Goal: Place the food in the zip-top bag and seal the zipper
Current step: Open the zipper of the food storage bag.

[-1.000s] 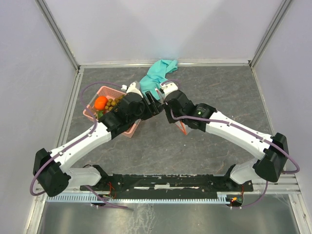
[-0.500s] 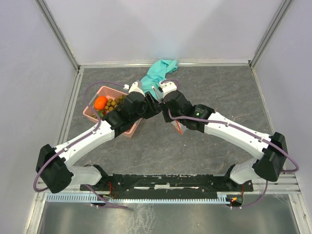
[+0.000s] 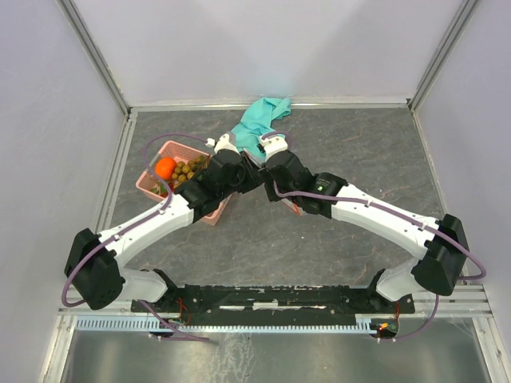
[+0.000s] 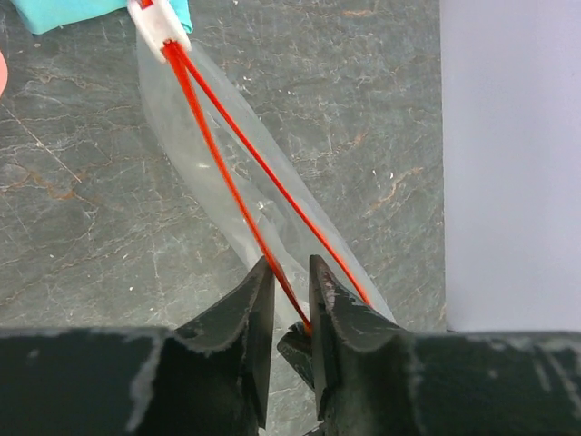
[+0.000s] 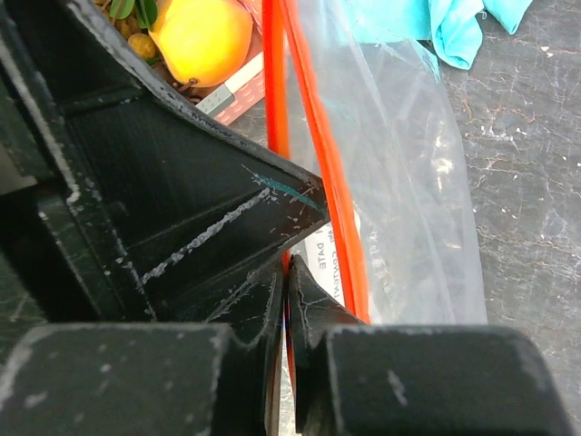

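Zip-top bag (image 4: 263,195) is held up above the grey table (image 3: 359,144) beside the pink basket (image 3: 152,164) and near the teal cloth (image 3: 259,120); its mouth is parted, so the zipper (image 4: 211,136) shows as two red tracks meeting at a white slider (image 4: 159,23). My left gripper (image 4: 289,289) is narrowed to a slit with one red track running between its fingertips, and my right gripper (image 5: 285,295) is pinched all but closed on a red track as well. Food sits in the basket, not in the bag: orange fruit (image 3: 165,167), yellow fruit (image 5: 204,36), brown berries (image 3: 188,169).
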`<action>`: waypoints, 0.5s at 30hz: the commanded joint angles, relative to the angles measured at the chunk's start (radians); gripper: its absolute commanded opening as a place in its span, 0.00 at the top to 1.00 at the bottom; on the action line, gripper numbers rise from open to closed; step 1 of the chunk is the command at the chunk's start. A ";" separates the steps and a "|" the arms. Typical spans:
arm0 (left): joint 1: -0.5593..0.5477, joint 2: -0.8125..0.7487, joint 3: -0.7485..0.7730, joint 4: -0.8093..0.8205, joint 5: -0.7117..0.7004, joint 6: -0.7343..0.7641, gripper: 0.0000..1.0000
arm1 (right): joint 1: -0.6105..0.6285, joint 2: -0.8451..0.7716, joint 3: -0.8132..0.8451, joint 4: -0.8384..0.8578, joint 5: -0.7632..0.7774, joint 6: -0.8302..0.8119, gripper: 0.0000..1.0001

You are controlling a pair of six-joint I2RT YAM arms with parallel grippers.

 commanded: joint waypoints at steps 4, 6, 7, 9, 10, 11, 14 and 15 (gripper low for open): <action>-0.003 0.003 0.005 0.034 -0.020 0.010 0.86 | 0.010 -0.029 0.005 0.085 -0.027 -0.003 0.80; -0.003 -0.002 0.004 0.023 -0.030 0.020 0.90 | 0.009 -0.044 0.010 0.067 -0.037 -0.006 0.73; -0.003 -0.004 0.003 0.018 -0.033 0.024 0.92 | 0.009 -0.051 0.013 0.054 -0.045 -0.006 0.70; -0.003 -0.009 0.002 0.008 -0.036 0.031 0.95 | 0.008 -0.071 0.023 0.026 -0.063 -0.009 0.65; -0.003 -0.011 0.002 0.006 -0.036 0.034 0.95 | 0.009 -0.083 0.024 0.010 -0.075 -0.010 0.63; -0.001 -0.013 0.003 0.001 -0.036 0.036 0.96 | 0.009 -0.095 0.028 0.002 -0.080 -0.010 0.61; -0.003 -0.020 0.014 -0.010 -0.036 0.051 0.97 | 0.009 -0.124 0.050 -0.053 -0.084 -0.021 0.56; -0.002 -0.021 0.018 -0.015 -0.036 0.056 0.97 | 0.009 -0.133 0.060 -0.070 -0.084 -0.029 0.55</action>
